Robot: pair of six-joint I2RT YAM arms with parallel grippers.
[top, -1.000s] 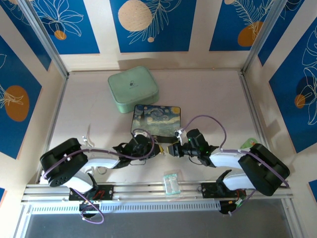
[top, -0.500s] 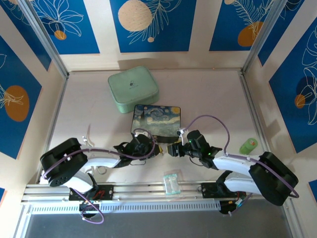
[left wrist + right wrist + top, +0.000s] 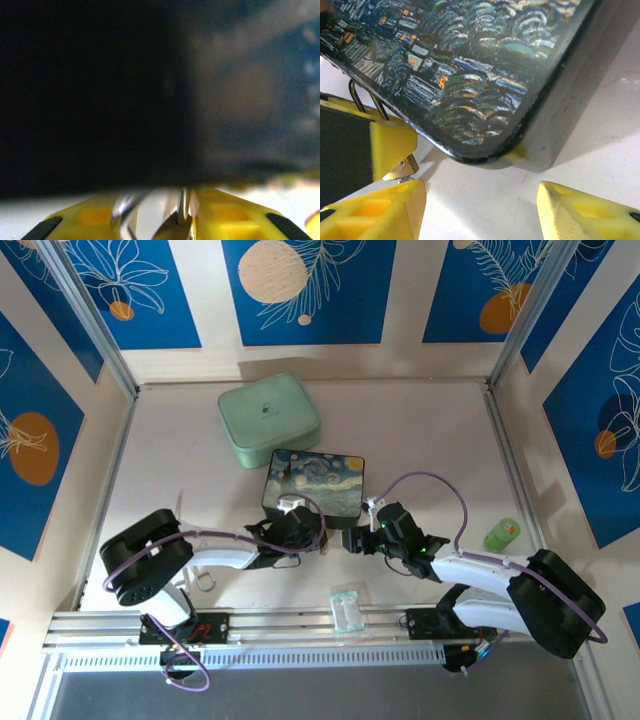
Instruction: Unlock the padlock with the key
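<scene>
In the right wrist view the padlock's brass body (image 3: 404,168) and silver shackle (image 3: 354,96) stick out on either side of my left gripper's yellow finger (image 3: 390,142), just off the near corner of the starry-night box (image 3: 470,65). My left gripper (image 3: 162,202) is opening around the padlock, with silver shackle legs (image 3: 182,204) showing between its fingers. My right gripper (image 3: 481,192) is open and empty over bare table, facing the left gripper (image 3: 305,532) from the right (image 3: 352,540). I cannot make out the key; a tiny silvery bit hangs under the brass body.
The starry-night box (image 3: 315,483) lies just beyond both grippers, with a mint-green case (image 3: 268,420) behind it. A clear plastic packet (image 3: 347,608) sits by the front rail. A small green object (image 3: 501,533) stands at the right, near the right arm.
The left arm has reached further right, bringing its gripper closer to the box's near edge. The right arm's elbow swung out to the right, uncovering the green object.
</scene>
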